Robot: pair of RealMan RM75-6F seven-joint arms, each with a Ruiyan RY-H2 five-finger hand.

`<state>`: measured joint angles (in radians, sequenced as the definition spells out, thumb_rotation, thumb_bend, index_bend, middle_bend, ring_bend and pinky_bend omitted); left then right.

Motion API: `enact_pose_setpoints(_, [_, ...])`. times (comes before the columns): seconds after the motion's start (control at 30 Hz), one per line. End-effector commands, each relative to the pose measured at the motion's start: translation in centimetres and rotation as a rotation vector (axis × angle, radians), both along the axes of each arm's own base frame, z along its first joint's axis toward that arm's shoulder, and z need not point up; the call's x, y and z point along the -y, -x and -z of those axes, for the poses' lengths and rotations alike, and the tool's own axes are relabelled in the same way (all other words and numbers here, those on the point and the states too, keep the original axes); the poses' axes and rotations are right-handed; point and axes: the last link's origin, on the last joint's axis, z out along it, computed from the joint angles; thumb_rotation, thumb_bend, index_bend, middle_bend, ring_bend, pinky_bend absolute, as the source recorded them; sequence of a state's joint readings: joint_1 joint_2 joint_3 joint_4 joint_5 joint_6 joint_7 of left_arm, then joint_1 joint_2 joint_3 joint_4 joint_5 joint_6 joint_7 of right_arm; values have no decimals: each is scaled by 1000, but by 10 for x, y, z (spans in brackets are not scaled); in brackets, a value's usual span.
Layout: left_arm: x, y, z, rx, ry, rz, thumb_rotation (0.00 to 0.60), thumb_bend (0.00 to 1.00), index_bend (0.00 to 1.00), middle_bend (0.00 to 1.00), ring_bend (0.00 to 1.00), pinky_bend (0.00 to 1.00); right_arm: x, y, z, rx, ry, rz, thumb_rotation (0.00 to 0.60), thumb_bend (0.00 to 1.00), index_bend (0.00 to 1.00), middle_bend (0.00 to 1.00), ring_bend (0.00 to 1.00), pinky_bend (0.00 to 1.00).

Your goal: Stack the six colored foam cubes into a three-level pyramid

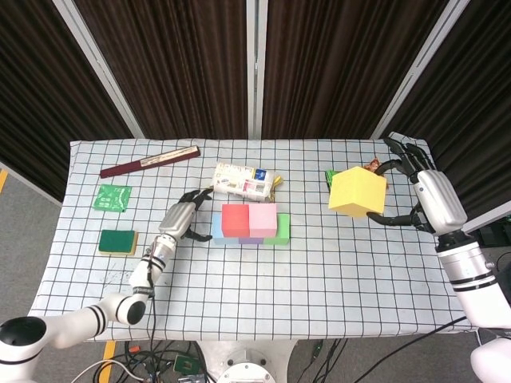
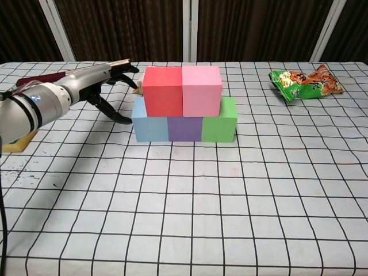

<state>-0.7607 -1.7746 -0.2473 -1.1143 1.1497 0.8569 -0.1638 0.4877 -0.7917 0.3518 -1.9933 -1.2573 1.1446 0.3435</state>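
Yellow cube [image 1: 357, 192] held in my right hand [image 1: 427, 195], off to the side. Two levels built: three below, red cube [image 2: 163, 91] and pink cube [image 2: 201, 91] above. Top pending. Left hand [image 2: 95, 92] spread, empty.

Dark curtains [image 1: 184, 64]; grey floor [image 1: 32, 215].

Two cubes [image 2: 182, 90] atop three-cube row [image 2: 184, 127], table centre; snack bag [image 2: 306, 81] behind right; sponge [image 1: 117, 241] far left.

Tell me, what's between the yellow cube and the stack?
Nothing, only bare checkered cloth between the yellow cube and the stack, in the head view.
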Motion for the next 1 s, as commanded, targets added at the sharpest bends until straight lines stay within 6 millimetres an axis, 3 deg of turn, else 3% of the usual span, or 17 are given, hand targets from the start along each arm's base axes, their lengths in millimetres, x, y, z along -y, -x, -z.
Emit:
enact_pose_setpoints(0.03, [-1,0,0,2,-2,0,600,0,43,152,15,53,0,1,0,1,0,2,600,183,0,645,123,0])
enact_pose_setpoints(0.57, [-4,8,-16,33,-31,-27,600,0,43,152,15,53,1,-18,7,-12,-24,-38,600,183,0,647,123,0])
enact_pose_setpoints(0.8, [-7,0,-11,44,-20,-29,600,0,43,152,15,53,0,-29,9,-17,-25,-50,600,183,0,649,123,0])
enact_pose_setpoints(1.0, [-9,-1,-8,45,-15,-37,600,0,43,152,15,53,-1,-24,7,-22,-23,-30,600,185,0,649,123,0])
